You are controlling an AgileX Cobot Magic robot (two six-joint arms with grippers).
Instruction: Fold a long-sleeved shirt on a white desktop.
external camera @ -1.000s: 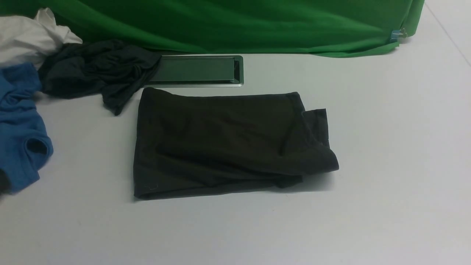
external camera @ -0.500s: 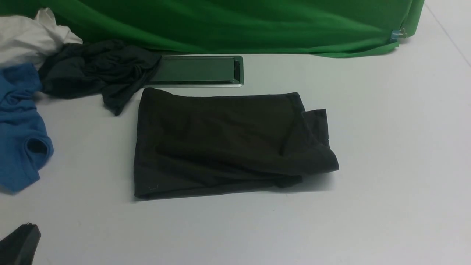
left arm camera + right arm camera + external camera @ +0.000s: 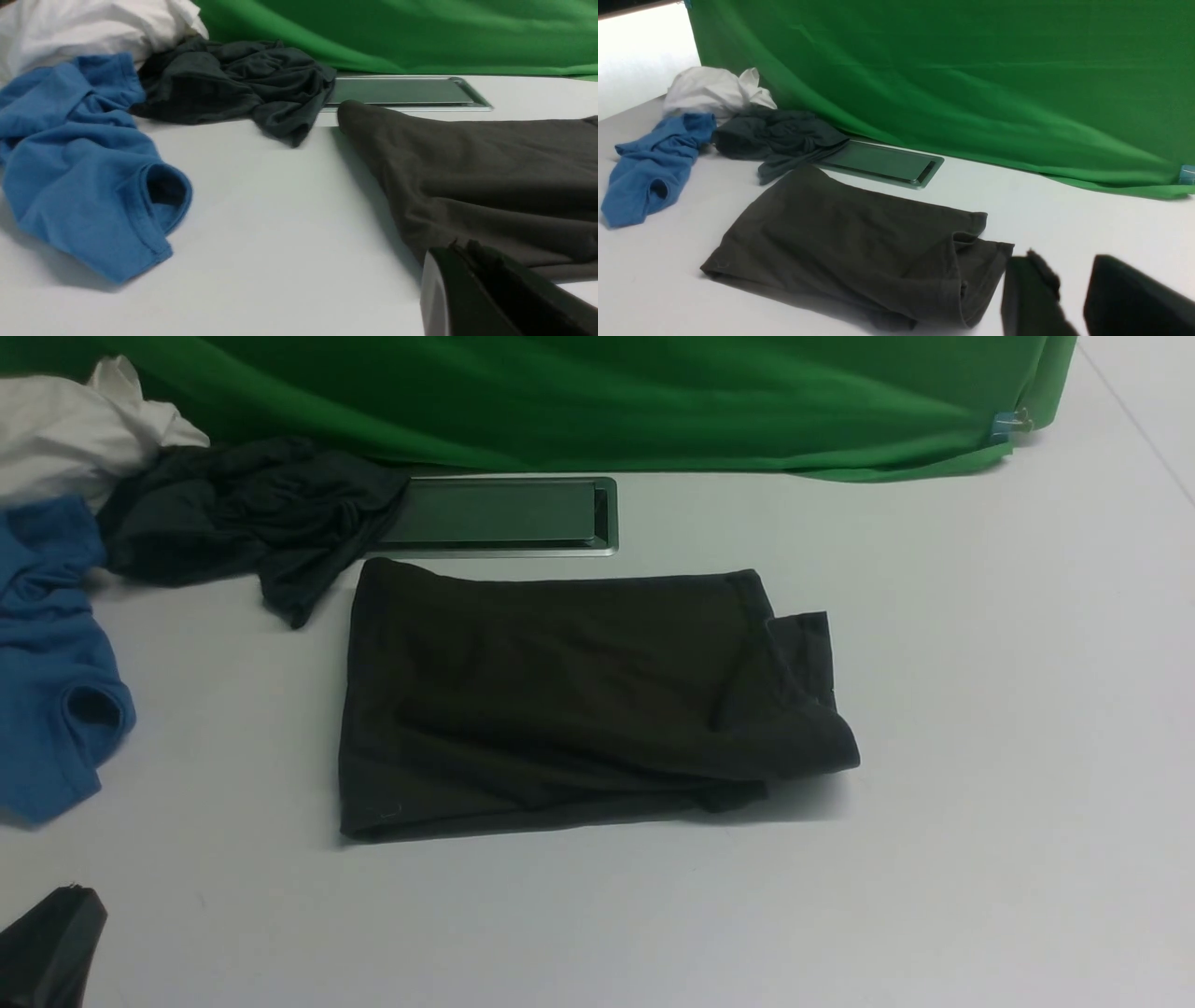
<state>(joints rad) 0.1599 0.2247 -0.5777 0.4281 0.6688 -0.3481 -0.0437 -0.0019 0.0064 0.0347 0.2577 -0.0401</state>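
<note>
Left fingers (image 3: 51, 943) newly at desktop's (image 3: 980, 756) near edge, together; right fingers (image 3: 1031, 298) apart, beside folded shirt (image 3: 569, 700).

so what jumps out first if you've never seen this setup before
The long-sleeved shirt lies folded into a dark block mid-way across the white desktop, just in front of a grey metal hatch. Behind runs a bright green cloth, and a blue T-shirt is heaped at the far left.
</note>
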